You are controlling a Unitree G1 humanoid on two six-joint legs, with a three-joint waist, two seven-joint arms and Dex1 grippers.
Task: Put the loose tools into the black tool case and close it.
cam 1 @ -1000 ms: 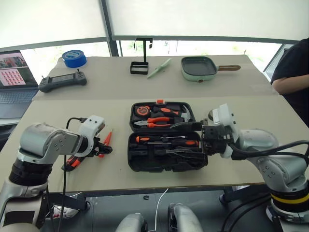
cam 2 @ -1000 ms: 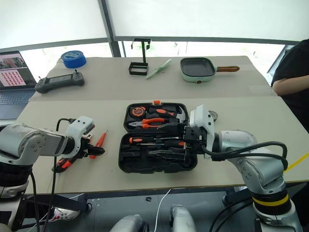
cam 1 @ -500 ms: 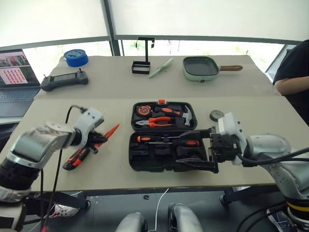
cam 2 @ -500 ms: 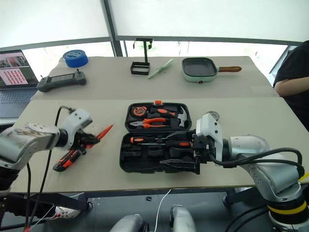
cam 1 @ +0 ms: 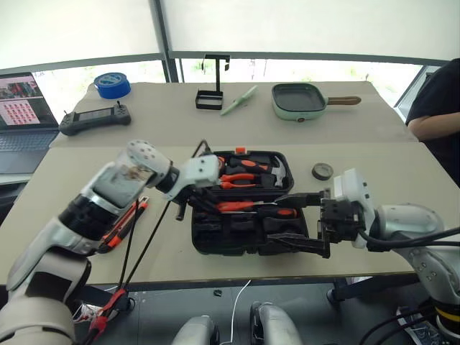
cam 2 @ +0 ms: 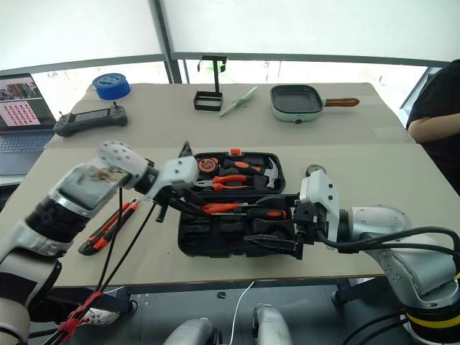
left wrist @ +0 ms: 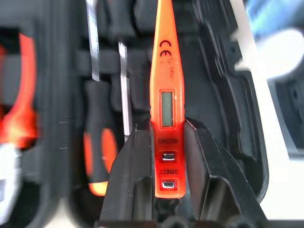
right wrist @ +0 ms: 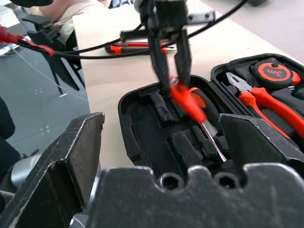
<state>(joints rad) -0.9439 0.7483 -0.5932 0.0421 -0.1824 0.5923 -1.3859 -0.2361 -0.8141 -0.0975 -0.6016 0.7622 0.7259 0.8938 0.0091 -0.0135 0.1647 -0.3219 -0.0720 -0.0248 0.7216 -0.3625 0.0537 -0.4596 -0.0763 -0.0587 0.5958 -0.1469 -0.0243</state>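
Tester screwdriver (left wrist: pixel 165 90) hangs over open black tool case (cam 1: pixel 248 237) on tabletop (cam 1: pixel 345 154).
Left gripper (left wrist: pixel 164 142) grasps the slim orange tester above the front half; right gripper (cam 1: pixel 310 230), fingers spread wide, waits beside the case's right edge.

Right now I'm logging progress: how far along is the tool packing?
Partway. Done: a screwdriver lies in the open tool case. In hand: the left claw grips the slim orange tester over the case. Left: the utility knife and small tape roll on the table, then closing the lid.
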